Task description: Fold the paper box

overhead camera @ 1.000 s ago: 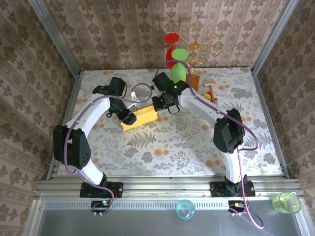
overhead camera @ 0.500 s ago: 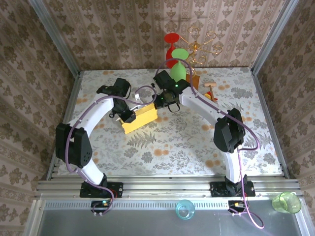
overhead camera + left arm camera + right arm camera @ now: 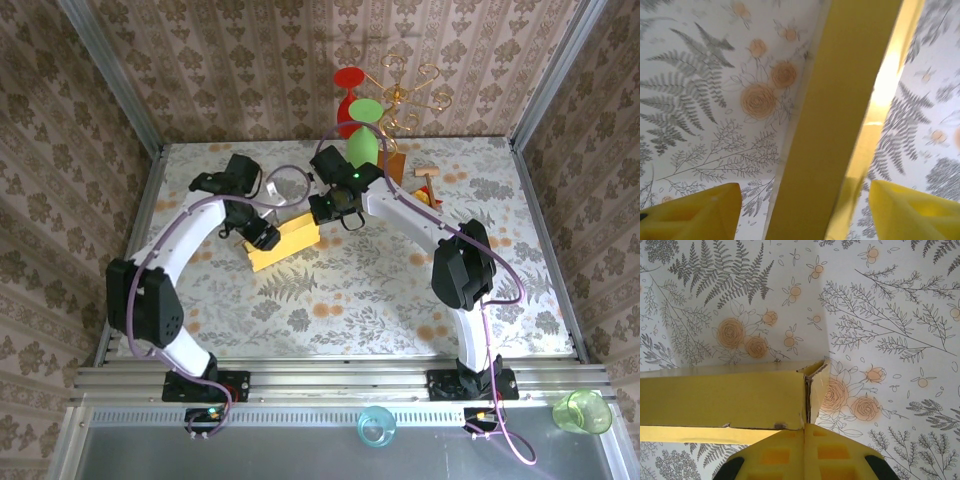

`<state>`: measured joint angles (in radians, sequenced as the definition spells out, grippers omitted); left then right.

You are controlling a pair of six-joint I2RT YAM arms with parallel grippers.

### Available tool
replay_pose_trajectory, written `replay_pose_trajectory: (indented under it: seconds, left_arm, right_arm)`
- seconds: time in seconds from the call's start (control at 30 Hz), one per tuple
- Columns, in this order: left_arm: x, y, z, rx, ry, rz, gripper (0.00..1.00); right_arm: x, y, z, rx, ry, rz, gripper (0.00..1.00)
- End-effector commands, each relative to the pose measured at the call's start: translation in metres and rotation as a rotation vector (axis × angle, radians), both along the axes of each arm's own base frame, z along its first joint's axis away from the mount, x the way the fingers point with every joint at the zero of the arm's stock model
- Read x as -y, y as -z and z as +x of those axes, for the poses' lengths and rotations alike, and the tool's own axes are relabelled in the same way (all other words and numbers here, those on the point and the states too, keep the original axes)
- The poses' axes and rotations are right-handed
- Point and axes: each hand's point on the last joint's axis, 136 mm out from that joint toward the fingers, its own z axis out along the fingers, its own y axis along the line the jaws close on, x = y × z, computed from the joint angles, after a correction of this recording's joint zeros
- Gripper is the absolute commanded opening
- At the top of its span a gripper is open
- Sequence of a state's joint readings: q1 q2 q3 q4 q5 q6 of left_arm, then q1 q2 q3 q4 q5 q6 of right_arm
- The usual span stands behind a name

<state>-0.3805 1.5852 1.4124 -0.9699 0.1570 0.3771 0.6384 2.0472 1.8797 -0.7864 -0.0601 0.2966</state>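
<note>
Right tool (image 3: 805,432) closed at paper box (image 3: 720,395) corner, contact hidden.

Your paper box (image 3: 288,240) is mustard yellow and looks like a long, shallow box with its walls standing up. It sits at a slant on the flowery table (image 3: 400,290), toward the back middle. One end corner shows a thin dark seam gap and slightly ragged edges.

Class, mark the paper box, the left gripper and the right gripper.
paper box (image 3: 288,240): top view, its yellow face.
left gripper (image 3: 804,189): left wrist view, midway between its open fingertips.
right gripper (image 3: 804,434): right wrist view, seam of its shut fingertips.
</note>
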Motion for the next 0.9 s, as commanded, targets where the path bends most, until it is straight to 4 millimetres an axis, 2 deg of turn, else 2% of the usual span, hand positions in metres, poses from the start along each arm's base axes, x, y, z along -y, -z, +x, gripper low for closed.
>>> replay_pose_trajectory:
  seconds: [0.0,0.03,0.1,0.17,0.2,0.27,0.33,0.4,0.6,0.87]
  left_arm:
    - [0.001,-0.065,0.008,0.122,-0.169,-0.183,0.7]
    - [-0.002,-0.071,0.008,0.122,-0.225,-0.226,0.69]
    - [-0.015,-0.079,0.004,0.1,-0.364,-0.322,0.57]
    - [-0.023,-0.078,-0.004,0.05,-0.466,-0.408,0.48]
    - [-0.029,-0.073,-0.011,0.018,-0.508,-0.426,0.47]
    - [-0.034,-0.062,-0.024,-0.036,-0.529,-0.424,0.49]
    - [-0.038,-0.048,-0.038,-0.083,-0.514,-0.379,0.57]
    - [-0.044,-0.035,-0.046,-0.111,-0.499,-0.324,0.59]
    - [-0.053,-0.022,-0.042,-0.081,-0.439,-0.219,0.59]
    - [-0.048,0.001,-0.037,-0.08,-0.347,-0.095,0.58]
  right_arm:
    - [0.002,0.018,-0.008,-0.068,0.01,-0.03,0.0]
    - [0.002,0.017,-0.008,-0.066,0.01,-0.029,0.0]
    - [0.002,0.017,-0.008,-0.066,0.011,-0.028,0.0]
    - [0.002,0.018,-0.008,-0.068,0.014,-0.027,0.0]
    - [0.002,0.018,-0.008,-0.068,0.015,-0.026,0.0]
    - [0.002,0.017,-0.008,-0.068,0.013,-0.025,0.0]
    - [0.001,0.017,-0.008,-0.07,0.012,-0.023,0.0]
    - [0.001,0.017,-0.008,-0.07,0.012,-0.023,0.0]
    - [0.001,0.017,-0.008,-0.071,0.01,-0.023,0.0]
    - [0.001,0.019,-0.009,-0.077,0.011,-0.02,0.0]
